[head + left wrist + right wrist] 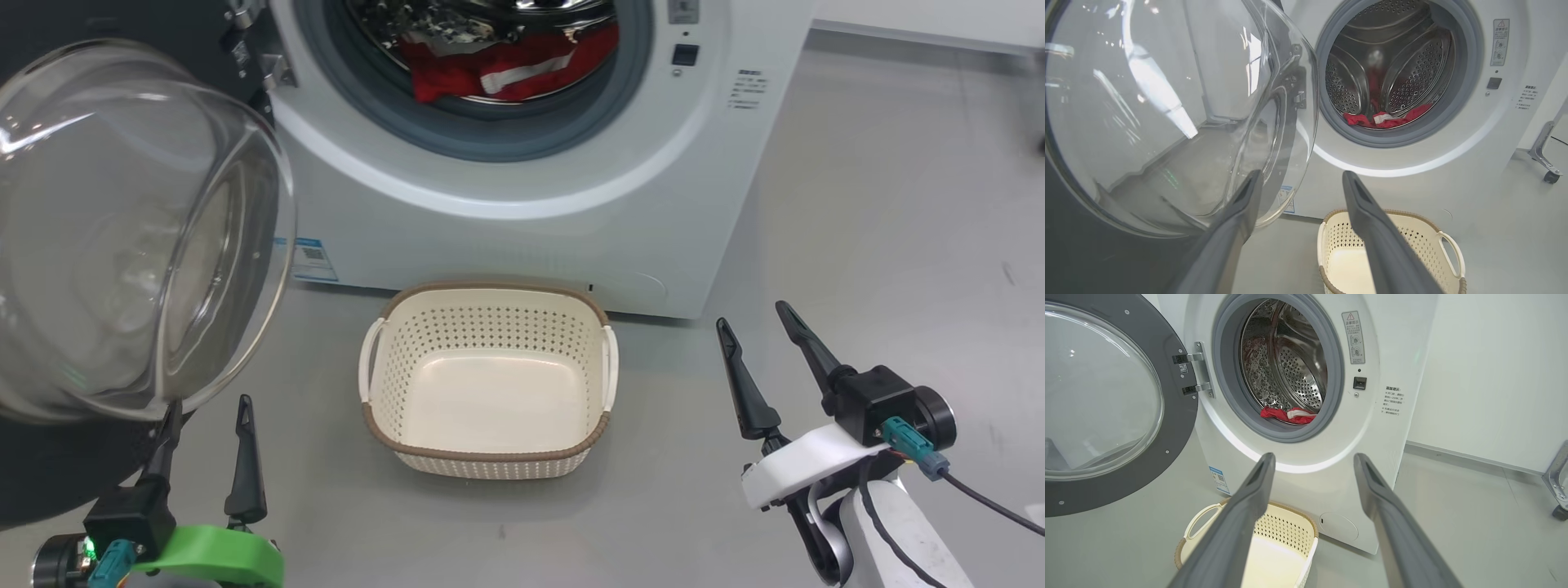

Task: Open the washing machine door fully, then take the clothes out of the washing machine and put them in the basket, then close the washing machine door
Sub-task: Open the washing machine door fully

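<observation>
Where the washing machine (522, 229) bears a blue label (314, 260), print seemingly unreadable; left end effector (208, 404), right end effector (753, 314) both spread

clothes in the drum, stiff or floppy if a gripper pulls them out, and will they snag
Probably floppy: the clothes lie crumpled in folds low in the drum, so they should drape and trail from a pinch. Likely light for their bulk, since the fabric looks thin. They may drag over the grey gasket coming out.
</observation>
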Tool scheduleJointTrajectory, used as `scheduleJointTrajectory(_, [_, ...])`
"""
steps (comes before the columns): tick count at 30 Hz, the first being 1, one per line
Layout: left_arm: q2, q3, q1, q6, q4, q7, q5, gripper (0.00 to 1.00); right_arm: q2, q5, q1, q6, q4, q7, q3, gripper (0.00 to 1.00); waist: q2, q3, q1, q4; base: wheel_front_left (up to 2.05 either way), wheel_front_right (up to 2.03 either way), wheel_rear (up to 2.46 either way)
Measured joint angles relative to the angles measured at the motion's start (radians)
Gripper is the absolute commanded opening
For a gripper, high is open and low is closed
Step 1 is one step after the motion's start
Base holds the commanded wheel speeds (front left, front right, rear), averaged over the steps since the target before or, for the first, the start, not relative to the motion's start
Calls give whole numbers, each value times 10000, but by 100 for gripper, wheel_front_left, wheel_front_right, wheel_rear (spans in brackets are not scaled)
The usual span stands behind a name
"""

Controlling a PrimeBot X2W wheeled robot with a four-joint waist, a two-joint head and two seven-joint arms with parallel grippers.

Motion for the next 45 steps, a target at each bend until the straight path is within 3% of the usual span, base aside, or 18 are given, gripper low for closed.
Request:
scheduleJointTrajectory(22, [71,-489,116,-13,-171,435,295,100,15,441,397,-190,-52,0,345,100,0,-273,0,-2081,0,0,0])
scheduleJointTrajectory(45, [73,-612,116,0,-337,640,360,100,38,460,470,-347,-316,0,322,100,0,-179,0,-2518,0,0,0])
